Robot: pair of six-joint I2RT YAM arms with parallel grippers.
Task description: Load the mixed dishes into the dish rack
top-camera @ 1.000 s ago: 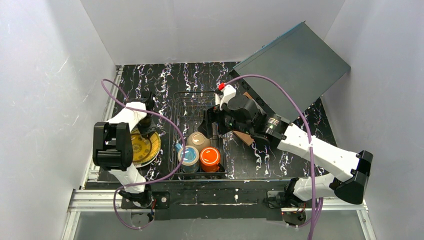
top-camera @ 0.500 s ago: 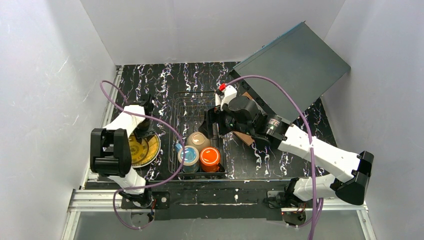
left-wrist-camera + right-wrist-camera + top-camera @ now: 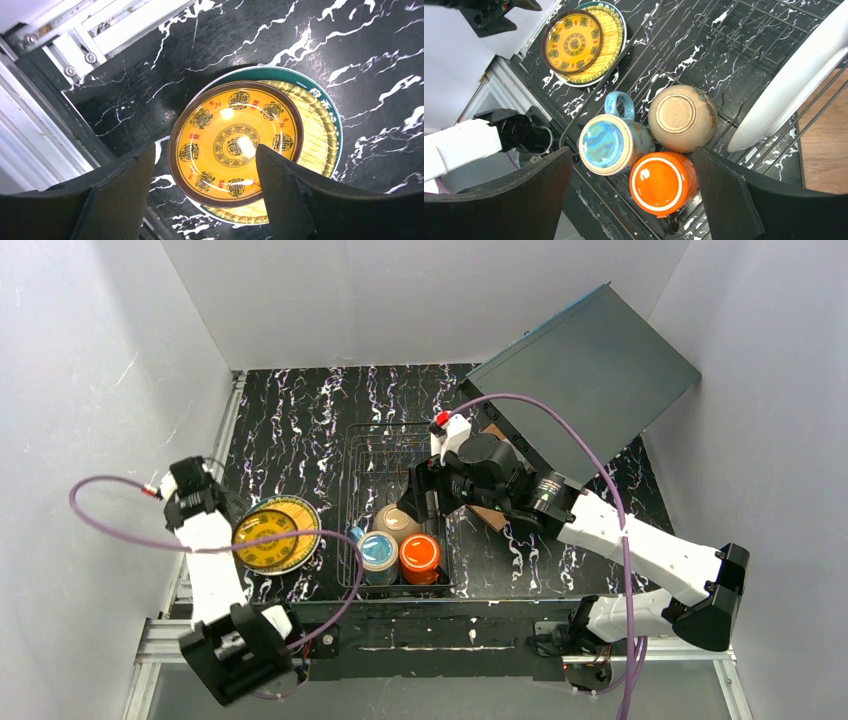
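- The left fingers (image 3: 120, 195) are spread wide with nothing between them, raised over the surface (image 3: 300, 420) at the 9 o'clock side of the scene.
- Seen between them from the left wrist, the yellow ornate plate (image 3: 235, 145) lies flat, touched by neither finger.
- This plate rests on a larger ribbed yellow plate with a teal rim (image 3: 320, 130), which shows past it on one side.
- From above, the yellow ornate plate (image 3: 272, 537) is on the surface just beside the dish rack (image 3: 380, 445), at the rack's 9 o'clock, outside the wires.
- The right fingers (image 3: 734, 200) are also spread wide and empty, held above the rack's middle, clear of the dishes.
- At the rack's 6 o'clock end stand the blue patterned mug (image 3: 378, 552) and, touching it at its 3 o'clock, the orange mug (image 3: 420, 553).
- The white-and-tan bowl (image 3: 397, 521) sits foot-ring up at their 12 o'clock, against both.
- The white plate (image 3: 794, 85) stands on edge between the wires, at the bowl's 3 o'clock in the right wrist view.
- A brown wooden board (image 3: 824, 130) lies outside the rack beyond that plate.
- A large grey panel (image 3: 590, 370) leans at 1 o'clock.
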